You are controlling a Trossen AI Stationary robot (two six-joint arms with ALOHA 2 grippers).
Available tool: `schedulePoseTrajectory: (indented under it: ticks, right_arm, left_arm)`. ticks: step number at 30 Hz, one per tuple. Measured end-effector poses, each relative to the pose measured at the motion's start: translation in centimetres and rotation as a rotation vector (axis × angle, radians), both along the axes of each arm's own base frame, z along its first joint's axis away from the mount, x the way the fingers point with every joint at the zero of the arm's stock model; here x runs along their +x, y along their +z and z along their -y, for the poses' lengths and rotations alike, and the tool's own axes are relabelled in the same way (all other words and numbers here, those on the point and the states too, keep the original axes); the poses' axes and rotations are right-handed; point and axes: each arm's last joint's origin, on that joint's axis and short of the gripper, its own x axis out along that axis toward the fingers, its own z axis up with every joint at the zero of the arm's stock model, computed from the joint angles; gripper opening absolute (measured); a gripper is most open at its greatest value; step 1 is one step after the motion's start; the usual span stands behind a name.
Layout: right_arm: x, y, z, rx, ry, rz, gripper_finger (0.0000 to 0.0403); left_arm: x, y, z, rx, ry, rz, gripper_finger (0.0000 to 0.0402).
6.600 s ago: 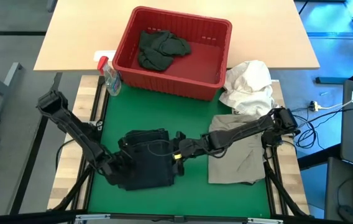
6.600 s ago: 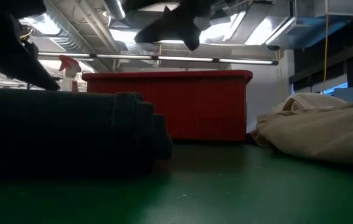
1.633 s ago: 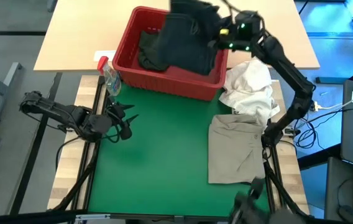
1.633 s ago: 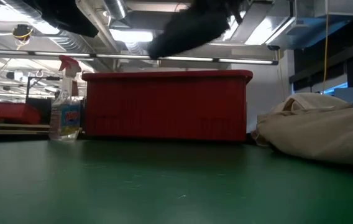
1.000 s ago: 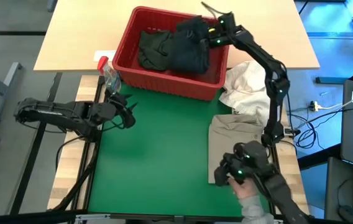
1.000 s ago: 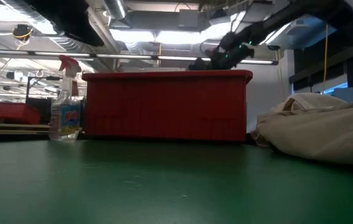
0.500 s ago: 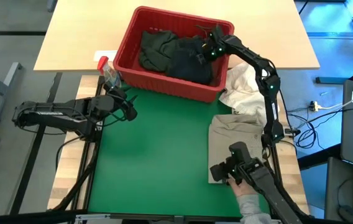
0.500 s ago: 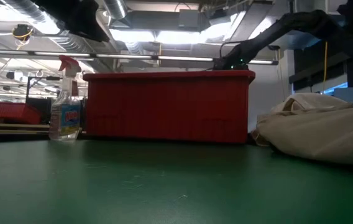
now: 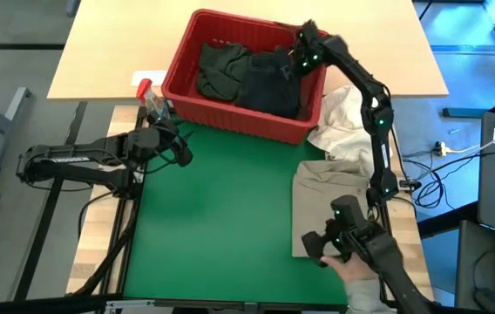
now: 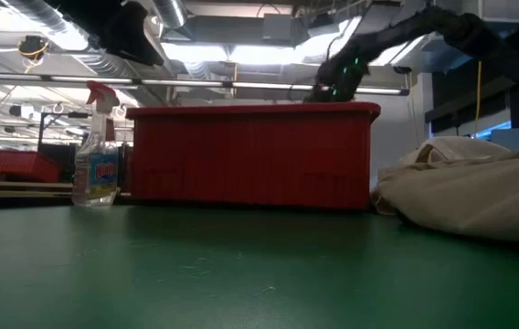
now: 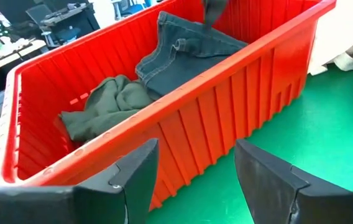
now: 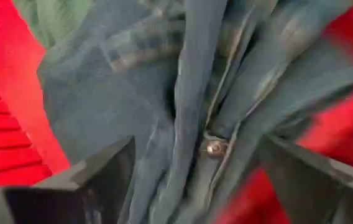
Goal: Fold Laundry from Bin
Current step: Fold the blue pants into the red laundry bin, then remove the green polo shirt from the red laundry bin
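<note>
Beside bin (image 9: 230, 122): spray bottle (image 9: 153, 102), white cloth (image 9: 349, 118) (both grippers agape).

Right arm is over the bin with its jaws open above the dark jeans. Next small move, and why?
Probably lift the right gripper straight up, clear of the red bin. Its jaws are spread with the dark jeans lying loose in the bin beside the green garment, so nothing looks held. The left gripper waits open at the bin's near wall.
</note>
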Motion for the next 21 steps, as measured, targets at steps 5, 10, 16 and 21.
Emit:
schedulePoseTrajectory:
  ticks: [5, 10, 16, 21]
  right_arm:
    - [-0.9, 4.8, -1.7, -0.115, -0.067, -0.018, 0.0360]
    - [1.3, 7.2, -2.5, -0.290, -0.006, 0.108, 0.0361]
    - [7.8, 6.3, -1.7, -0.511, 0.134, 0.293, 0.0352]
    - [13.1, 3.4, -1.2, -0.659, 0.187, 0.386, 0.0342]
  left_arm:
    - [0.0, 0.1, -0.4, 0.005, -0.007, -0.005, 0.0206]
    - [-0.1, 0.2, -1.0, -0.006, -0.006, 0.012, 0.0206]
    - [-0.1, 0.1, -1.5, -0.015, -0.023, 0.001, 0.0206]
    - [-0.2, 0.1, -1.7, -0.016, -0.008, -0.002, 0.0206]
